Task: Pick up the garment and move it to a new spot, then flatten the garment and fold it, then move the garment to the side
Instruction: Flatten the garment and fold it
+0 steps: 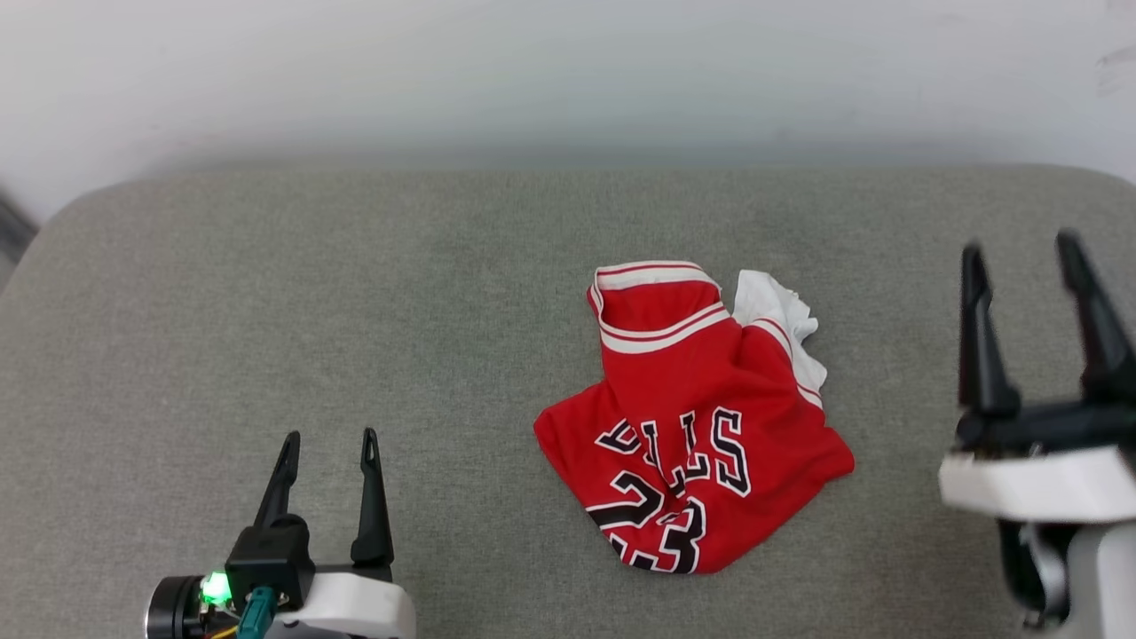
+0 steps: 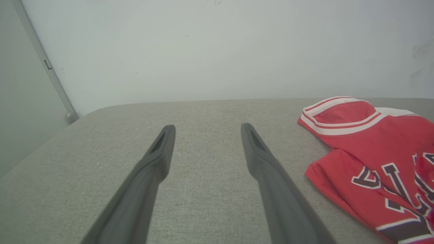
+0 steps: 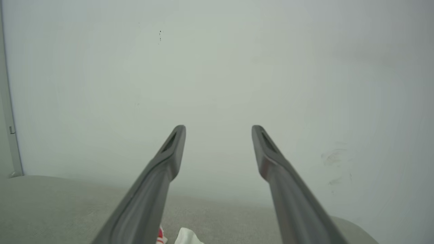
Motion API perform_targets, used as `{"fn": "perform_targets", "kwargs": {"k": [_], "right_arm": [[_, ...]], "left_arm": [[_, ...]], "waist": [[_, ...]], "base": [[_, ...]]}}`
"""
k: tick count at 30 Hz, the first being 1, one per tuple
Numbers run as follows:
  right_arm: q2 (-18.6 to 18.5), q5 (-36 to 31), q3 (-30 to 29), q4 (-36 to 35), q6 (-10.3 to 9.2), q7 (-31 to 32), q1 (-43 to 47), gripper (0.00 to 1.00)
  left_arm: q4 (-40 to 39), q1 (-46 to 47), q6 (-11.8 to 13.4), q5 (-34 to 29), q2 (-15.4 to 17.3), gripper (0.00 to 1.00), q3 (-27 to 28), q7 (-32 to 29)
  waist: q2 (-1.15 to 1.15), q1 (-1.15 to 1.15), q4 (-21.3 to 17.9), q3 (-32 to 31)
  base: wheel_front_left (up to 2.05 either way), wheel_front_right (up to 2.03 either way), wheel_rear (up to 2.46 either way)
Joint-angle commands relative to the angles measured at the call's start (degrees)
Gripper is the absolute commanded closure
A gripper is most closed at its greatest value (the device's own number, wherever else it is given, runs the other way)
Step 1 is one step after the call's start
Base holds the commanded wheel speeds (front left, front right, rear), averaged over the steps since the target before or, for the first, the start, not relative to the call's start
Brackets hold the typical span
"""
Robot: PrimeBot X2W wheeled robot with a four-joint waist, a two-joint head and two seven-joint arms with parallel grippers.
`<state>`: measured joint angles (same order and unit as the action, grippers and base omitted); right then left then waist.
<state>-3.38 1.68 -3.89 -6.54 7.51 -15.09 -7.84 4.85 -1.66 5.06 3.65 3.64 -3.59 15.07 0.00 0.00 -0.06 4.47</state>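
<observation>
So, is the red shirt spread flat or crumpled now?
Crumpled. The garment lies bunched on the grey surface, its lettering creased and partly hidden, a white sleeve wadded at one edge.

**Layout of the scene, head view.** The garment (image 1: 701, 417) lies crumpled on the counter (image 1: 266, 311), right of centre. Its lettered part is uppermost and toward the near edge, and one opening points toward the wall (image 1: 568, 71) behind the counter. A sleeve projects at its far right. The left gripper (image 1: 330, 435) stands over the near left of the counter, well apart from the garment, which lies to its right. The right gripper (image 1: 1021, 243) stands at the right edge, near the garment's right side. The garment lies between the two grippers, touching neither.
</observation>
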Motion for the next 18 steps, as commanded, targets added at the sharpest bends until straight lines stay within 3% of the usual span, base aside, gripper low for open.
{"fn": "perform_targets", "kwargs": {"k": [1, 6, 12, 18], "right_arm": [[-0.79, 0.04, -0.01, -0.3, -0.04, -0.12, -1.8, 0.0], [-6.29, -0.74, 2.17, 0.74, -0.04, -0.12, -13.46, 0.0], [-14.93, 1.57, 9.05, 8.53, -0.04, 0.99, -26.5, 0.0], [-24.9, 11.39, 22.07, 16.25, -0.05, 18.99, -38.39, 0.0]], "left_arm": [[-0.19, 0.81, -0.02, -0.4, -0.01, 0.0, 0.06, 0.14], [-1.13, 2.89, -0.17, -0.35, -0.17, 0.0, 1.14, 0.15], [-2.54, 4.97, -0.47, -0.78, -0.3, 0.0, 2.22, 0.15], [-3.86, 7.33, -0.95, -1.09, -0.46, 0.0, 2.3, 0.15]], "waist": [[0.0, 0.0, 0.1, 0.83], [0.0, 0.0, 0.19, 4.04], [0.0, 0.0, 0.29, 7.84], [0.0, 0.0, 1.06, 11.93]], "base": [[0.0, 0.0, 0.0], [0.0, 0.0, 0.0], [0.0, 0.0, 0.0], [0.0, 0.0, 0.0]]}}
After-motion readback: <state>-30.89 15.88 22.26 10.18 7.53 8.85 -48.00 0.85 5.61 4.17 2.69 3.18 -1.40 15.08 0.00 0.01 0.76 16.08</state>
